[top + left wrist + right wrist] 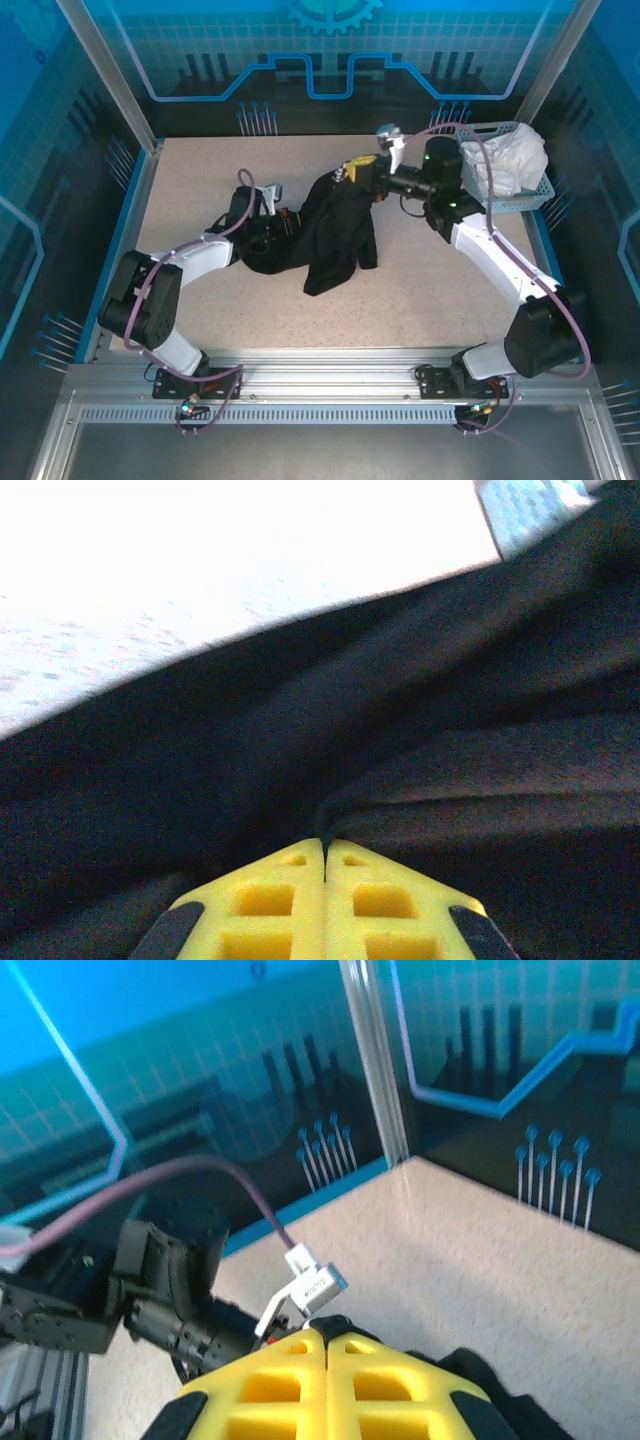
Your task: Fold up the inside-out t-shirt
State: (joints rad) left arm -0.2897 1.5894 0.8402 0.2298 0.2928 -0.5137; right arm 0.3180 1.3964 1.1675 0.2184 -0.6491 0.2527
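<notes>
T-shirt (pixel 340 230), black soft cloth (bunched, creased), speckled beige table (pixel 430 300)

Matt black cloth t-shirt (pixel 340 235), speckled matt table (pixel 430 300), smooth yellow plastic left end effector (pixel 324 845), brushed metal rail (pixel 320 385)

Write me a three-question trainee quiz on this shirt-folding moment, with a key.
1. True or false: the white garment sits in the basket at the far right corner of the table.
2. How does the left end effector stand? A. open above bare table; B. shut on a fold of the black t-shirt; C. shut on the basket rim.
3. Which end effector is closer to the basket?

Key: 1. True. 2. B. 3. The right end effector, shut on the far edge of the black t-shirt.
</notes>
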